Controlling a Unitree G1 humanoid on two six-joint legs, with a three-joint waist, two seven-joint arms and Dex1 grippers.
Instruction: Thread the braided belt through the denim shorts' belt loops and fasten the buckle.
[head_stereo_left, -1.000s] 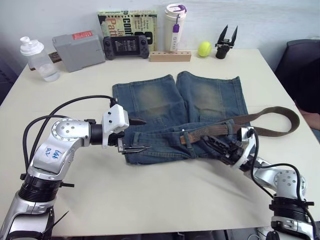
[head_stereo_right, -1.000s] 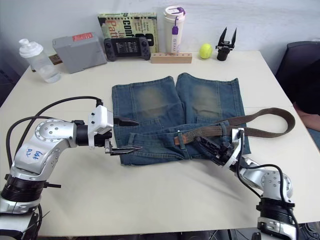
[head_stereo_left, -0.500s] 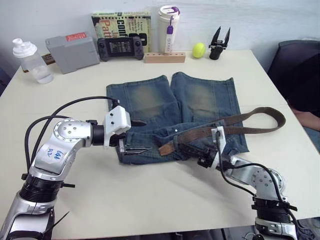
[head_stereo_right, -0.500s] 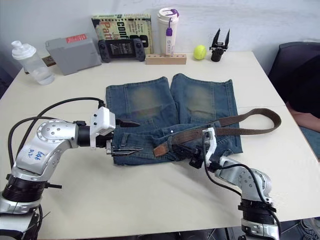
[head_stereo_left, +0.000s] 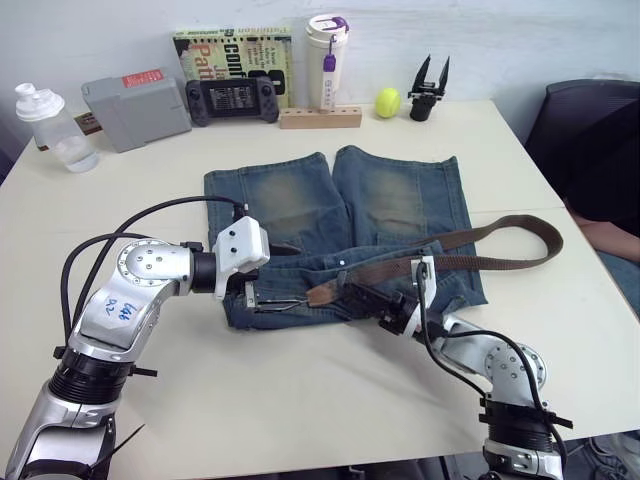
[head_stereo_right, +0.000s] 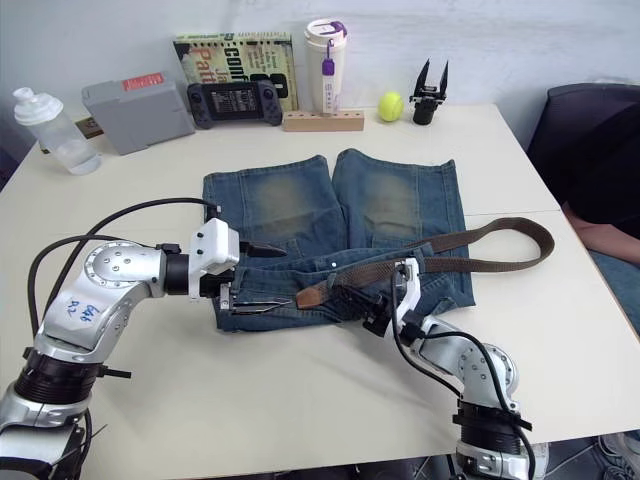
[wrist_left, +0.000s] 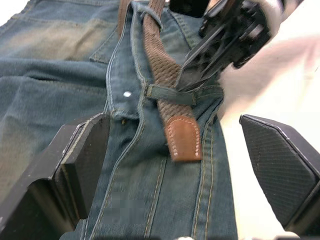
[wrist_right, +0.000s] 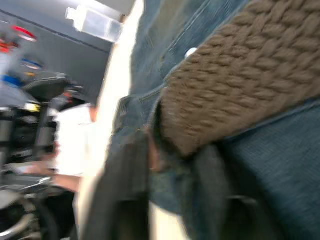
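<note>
Shorts: your denim shorts (head_stereo_left: 340, 230) lie flat mid-worktop, legs toward the far edge, waistband toward the near edge.
Belt: your braided belt (head_stereo_left: 450, 250) runs along the waistband, then loops out past the shorts' right side over bare worktop (head_stereo_left: 300, 400) toward the right edge and doubles back.
Belt tip: the tan leather end (wrist_left: 183, 138) pokes out just past a belt loop (wrist_left: 172, 94), resting on the denim near the waistband's middle.
Right gripper: your right gripper (head_stereo_right: 350, 298) sits on the waistband with its fingers narrowed on the braided strap, just behind that loop.
Left gripper: your left gripper (head_stereo_left: 278, 276) hovers at the left end of the waistband, fingers (wrist_left: 75, 165) spread wide with nothing between them, and the leather end lies in the gap ahead of them.
Far edge: a bottle (head_stereo_left: 45, 125), a grey box (head_stereo_left: 135, 95), a game controller (head_stereo_left: 228, 100), a book (head_stereo_left: 235, 50), a tumbler (head_stereo_left: 325, 60), a wooden block (head_stereo_left: 320, 118), a yellow ball (head_stereo_left: 387, 101) and a spare gripper (head_stereo_left: 428, 85) line it.
Open room: you have bare worktop along the near edge and left of the shorts.
Right edge: a dark chair (head_stereo_left: 585, 150) stands close beside it.
</note>
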